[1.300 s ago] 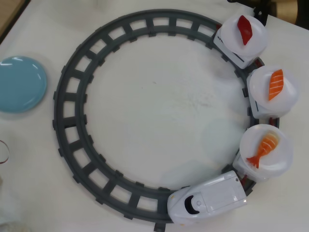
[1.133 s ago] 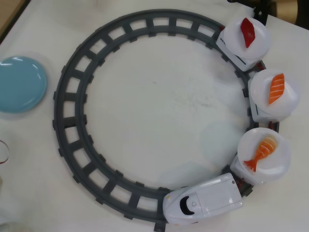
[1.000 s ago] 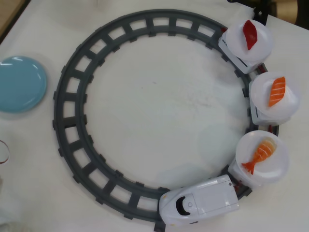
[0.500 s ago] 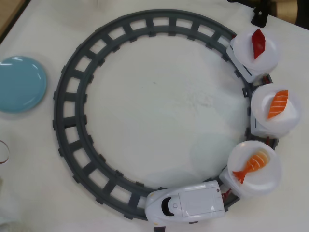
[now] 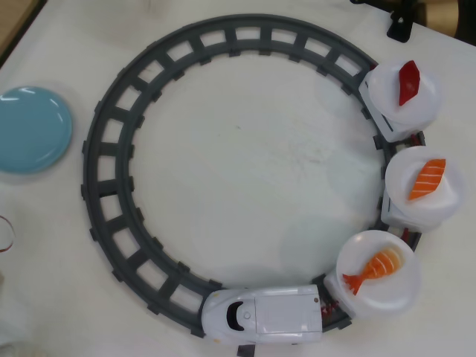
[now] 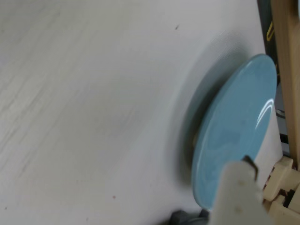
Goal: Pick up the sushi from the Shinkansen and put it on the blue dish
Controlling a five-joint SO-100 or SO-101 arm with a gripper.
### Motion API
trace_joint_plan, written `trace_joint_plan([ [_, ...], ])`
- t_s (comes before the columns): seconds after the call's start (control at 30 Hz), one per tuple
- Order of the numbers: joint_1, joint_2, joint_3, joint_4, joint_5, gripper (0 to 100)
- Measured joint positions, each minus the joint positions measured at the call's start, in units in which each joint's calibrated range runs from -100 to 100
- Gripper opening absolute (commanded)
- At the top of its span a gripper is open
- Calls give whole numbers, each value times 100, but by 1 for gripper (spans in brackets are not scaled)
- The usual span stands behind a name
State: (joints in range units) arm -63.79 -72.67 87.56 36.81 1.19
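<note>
sushi lies on the white plate just behind the shinkansen | blue dish empty | my gripper not over the dish, jaw state cannot tell | advise: approach shrimp from above, pinch across its body.

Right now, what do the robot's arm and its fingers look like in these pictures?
Very little shows. In the wrist view, one off-white, matte plastic finger with a rounded tip rises from the bottom edge, blurred, with a small dark mark at its top. No cables, markings or second finger are visible. The overhead view shows no clear part of the arm.
</note>
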Motion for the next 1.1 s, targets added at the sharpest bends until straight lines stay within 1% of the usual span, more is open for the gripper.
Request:
trace_joint_plan([
  [1.0,0,0,0,0,0,17],
  [1.1,319,0,-55,0,0,17],
])
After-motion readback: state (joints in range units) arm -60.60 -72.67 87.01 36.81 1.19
